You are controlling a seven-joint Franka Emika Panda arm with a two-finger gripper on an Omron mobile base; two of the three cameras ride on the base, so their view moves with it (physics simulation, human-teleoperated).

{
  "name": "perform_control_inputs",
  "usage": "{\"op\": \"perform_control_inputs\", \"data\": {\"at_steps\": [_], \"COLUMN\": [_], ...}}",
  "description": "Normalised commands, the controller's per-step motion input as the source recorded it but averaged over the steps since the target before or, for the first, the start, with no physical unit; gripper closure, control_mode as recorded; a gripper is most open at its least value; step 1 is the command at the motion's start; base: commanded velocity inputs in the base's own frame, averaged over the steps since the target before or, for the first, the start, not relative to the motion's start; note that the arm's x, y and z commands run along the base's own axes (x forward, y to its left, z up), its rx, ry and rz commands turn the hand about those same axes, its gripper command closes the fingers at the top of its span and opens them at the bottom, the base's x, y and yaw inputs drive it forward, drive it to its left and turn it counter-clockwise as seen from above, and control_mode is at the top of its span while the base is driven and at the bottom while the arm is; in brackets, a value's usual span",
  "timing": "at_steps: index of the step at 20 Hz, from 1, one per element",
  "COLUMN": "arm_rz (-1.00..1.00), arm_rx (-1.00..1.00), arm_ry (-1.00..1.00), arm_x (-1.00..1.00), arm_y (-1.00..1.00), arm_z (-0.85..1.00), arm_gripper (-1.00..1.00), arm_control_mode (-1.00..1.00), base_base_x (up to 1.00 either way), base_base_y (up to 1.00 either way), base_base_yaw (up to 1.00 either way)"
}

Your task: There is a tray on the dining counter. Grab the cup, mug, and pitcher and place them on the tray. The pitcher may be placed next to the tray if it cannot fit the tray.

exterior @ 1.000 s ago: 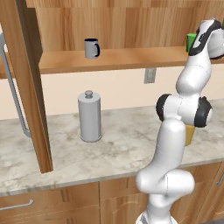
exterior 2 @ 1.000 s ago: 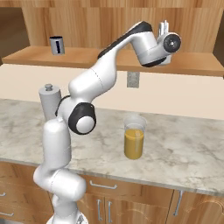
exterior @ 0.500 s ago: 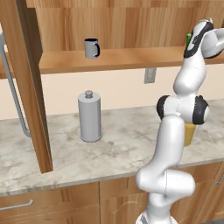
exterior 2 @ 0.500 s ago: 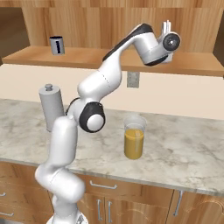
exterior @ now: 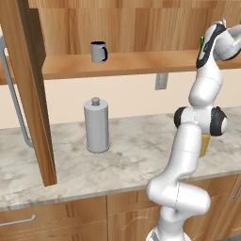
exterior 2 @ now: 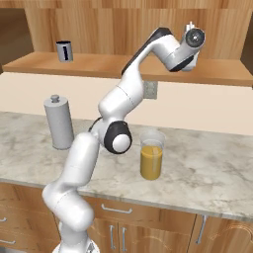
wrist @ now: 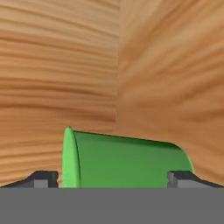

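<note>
The green cup (wrist: 127,161) fills the lower hand view, lying sideways in that rolled picture against the wooden shelf walls. My gripper (wrist: 113,180) is open, with one fingertip (wrist: 42,178) on each side of the cup and not touching it. In the left base view a sliver of the cup (exterior: 202,43) peeks out behind my hand at the shelf's right end. The grey mug (exterior: 98,52) (exterior 2: 64,51) stands on the shelf (exterior: 132,63) at the left. The pitcher (exterior 2: 151,156) of orange liquid stands on the marbled counter beside my arm. The tray and the dining counter are out of view.
A grey metal cylinder with a knob (exterior: 96,125) (exterior 2: 59,122) stands on the counter (exterior 2: 207,168) at the left. A wooden cabinet post (exterior: 33,89) rises at the far left. A wall outlet (exterior: 161,81) sits under the shelf.
The arm has stretched farther toward the right end of the shelf, bringing the hand closer to the green cup. The jaws stayed open. Nothing else moved.
</note>
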Motion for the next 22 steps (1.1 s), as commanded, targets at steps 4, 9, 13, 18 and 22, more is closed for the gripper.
{"op": "perform_control_inputs", "data": {"at_steps": [4, 9, 13, 18, 22], "arm_rz": [0.0, 0.0, 0.0, 0.0, 0.0], "arm_rx": [0.0, 0.0, 0.0, 0.0, 0.0], "arm_ry": [0.13, 0.1, 0.02, 0.0, 0.02], "arm_x": [0.0, 0.0, 0.0, -0.12, -0.39], "arm_y": [0.0, 0.0, 0.0, -0.08, -0.28], "arm_z": [-0.09, -0.18, -0.03, -0.12, -0.01], "arm_gripper": [-1.0, 1.0, 1.0, 1.0, 1.0], "arm_control_mode": [-1.0, -1.0, -1.0, -1.0, -1.0], "base_base_x": [0.0, 0.0, 0.0, 0.0, 0.0], "base_base_y": [0.0, 0.0, 0.0, 0.0, 0.0], "base_base_yaw": [0.0, 0.0, 0.0, 0.0, 0.0]}}
